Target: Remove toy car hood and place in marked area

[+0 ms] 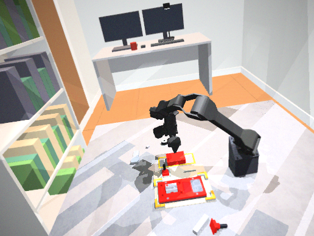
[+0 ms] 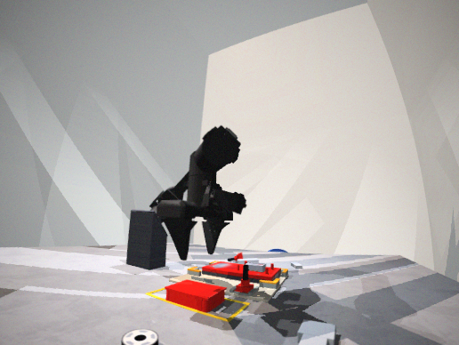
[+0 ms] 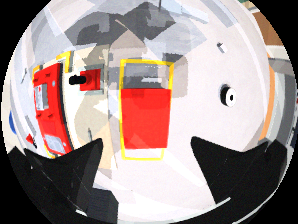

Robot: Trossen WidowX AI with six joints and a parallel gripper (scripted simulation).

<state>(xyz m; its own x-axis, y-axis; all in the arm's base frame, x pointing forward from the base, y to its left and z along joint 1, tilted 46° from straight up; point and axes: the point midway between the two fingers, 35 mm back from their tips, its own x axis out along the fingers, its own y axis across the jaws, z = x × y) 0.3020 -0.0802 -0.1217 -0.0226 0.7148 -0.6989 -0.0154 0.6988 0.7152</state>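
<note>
The red hood (image 1: 176,158) (image 2: 195,295) (image 3: 146,117) lies as a box shape on the table within the yellow outline of the marked area (image 1: 193,158) (image 2: 238,312) (image 3: 147,62), its sides close to the long lines. Bare marked surface shows at both ends of it in the wrist view. My gripper (image 1: 174,151) (image 2: 197,256) (image 3: 147,143) is open and empty, with its fingers wide apart above the hood and air between them and it. The red toy car (image 1: 182,198) (image 3: 51,117) sits in a yellow-cornered holder beside the area, a pale block showing on it.
A red piece with a black upright handle (image 1: 165,172) (image 2: 245,284) (image 3: 91,80) stands between the car and the area. A white block (image 1: 201,224) and another red piece with a black handle (image 1: 215,226) lie beyond the car. A white wheel (image 2: 140,338) (image 3: 230,97) lies on the area's other side.
</note>
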